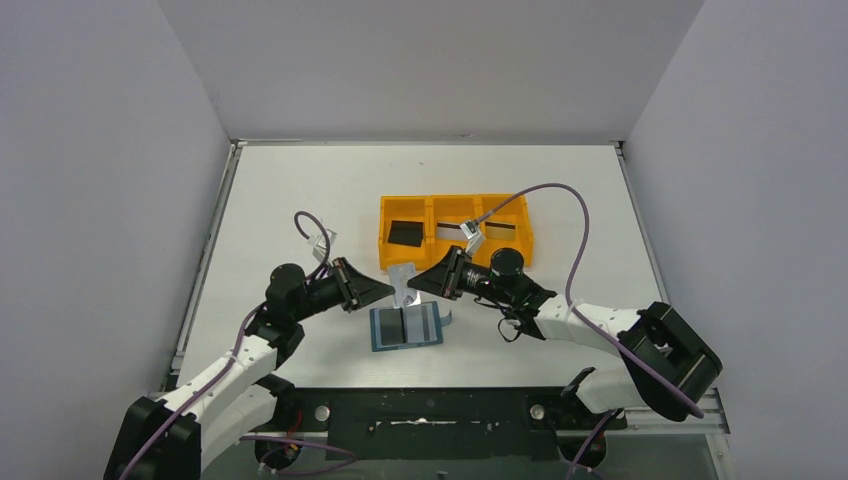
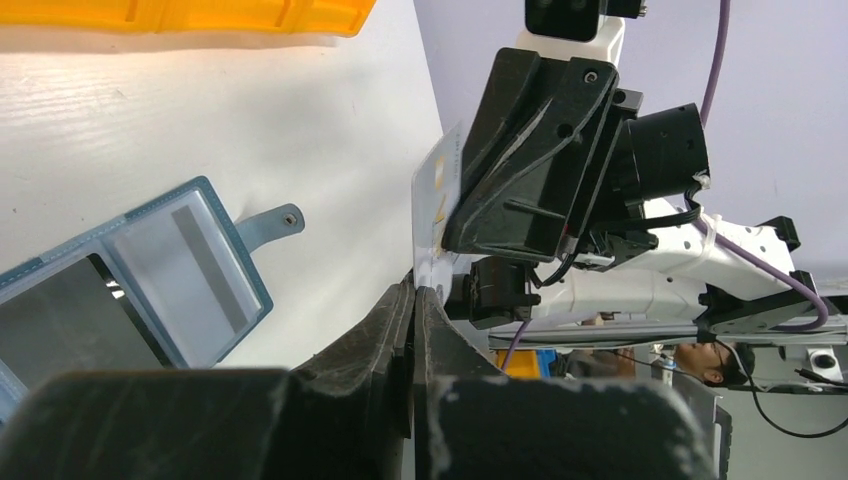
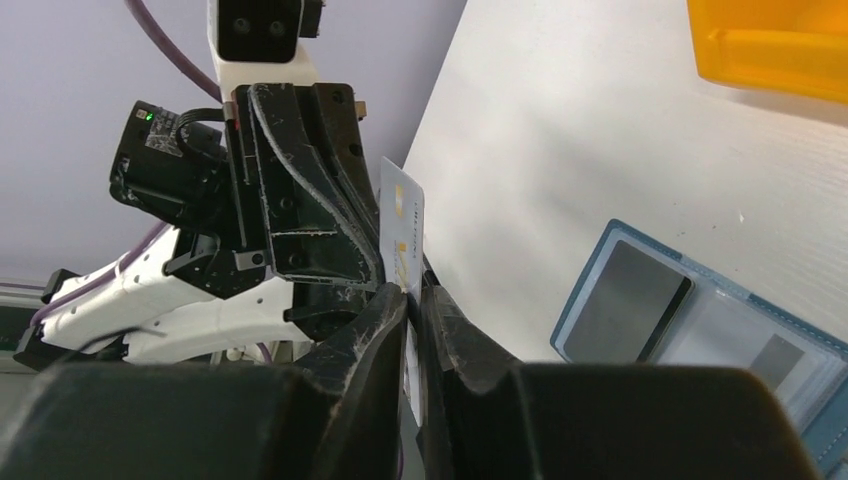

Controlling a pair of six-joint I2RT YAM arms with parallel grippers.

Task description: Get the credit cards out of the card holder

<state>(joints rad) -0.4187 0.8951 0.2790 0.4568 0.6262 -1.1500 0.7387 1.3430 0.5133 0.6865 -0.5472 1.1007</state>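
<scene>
A white credit card (image 1: pixel 403 281) with a gold chip is held flat above the table between my two grippers. My left gripper (image 2: pixel 415 292) is shut on the card's (image 2: pixel 432 195) left edge. My right gripper (image 3: pixel 412 296) has its jaws pressed close on the opposite edge of the same card (image 3: pixel 402 212). The teal card holder (image 1: pixel 405 326) lies open flat on the table just below them. Its pockets hold a dark card (image 3: pixel 625 315) and a grey card with a dark stripe (image 2: pixel 190 262). The snap tab (image 2: pixel 270 224) sticks out to the side.
An orange three-compartment tray (image 1: pixel 455 212) stands behind the grippers, with a black card (image 1: pixel 405 232) in its left compartment and striped grey cards in the other two. Purple cables loop over both arms. Side walls enclose the table.
</scene>
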